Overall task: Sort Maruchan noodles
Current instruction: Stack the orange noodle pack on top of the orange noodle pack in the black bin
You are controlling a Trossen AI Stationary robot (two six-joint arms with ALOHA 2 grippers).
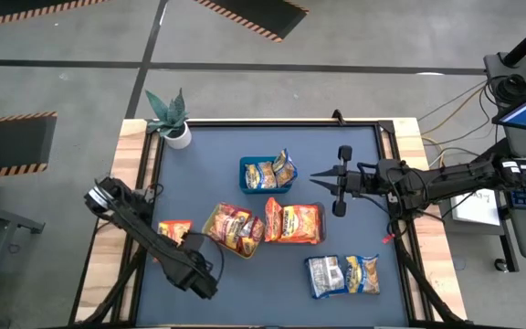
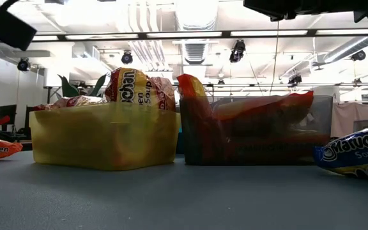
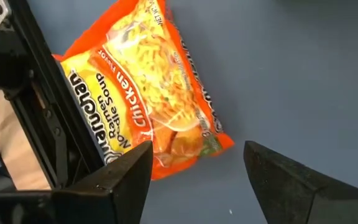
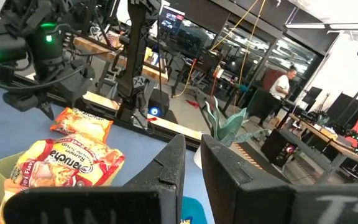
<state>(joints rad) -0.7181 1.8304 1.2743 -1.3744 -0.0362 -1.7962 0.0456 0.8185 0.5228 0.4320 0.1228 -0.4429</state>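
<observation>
The dark table mat (image 1: pixel 245 283) fills the middle of the high view. On it, three trays cluster near the centre: a yellow-green tray (image 1: pixel 219 239) holding red-orange packets (image 1: pixel 234 227), a black tray (image 1: pixel 292 239) just to its right with orange packets (image 1: pixel 295 222) standing in it, and a blue tray (image 1: pixel 249 179) above them holding blue-and-yellow packets (image 1: pixel 272 172). At lower right two more blue-and-yellow packets (image 1: pixel 343 274) lie loose on the mat. At left of centre one orange chicken packet (image 1: pixel 174 230) lies flat, apart from the trays.

The left gripper (image 3: pixel 194 180) hangs just over that packet's edge in the left wrist view, its fingers spread wide with nothing between them. The right gripper (image 1: pixel 318 179) waits at centre right in the high view, beside the blue tray, its fingers closed on nothing.

Sorting looks well along, with three loose packets left. The step in hand seems to be the orange packet: the left arm would need to centre over it, descend, pinch the crinkly plastic, and carry it to the black tray.
</observation>
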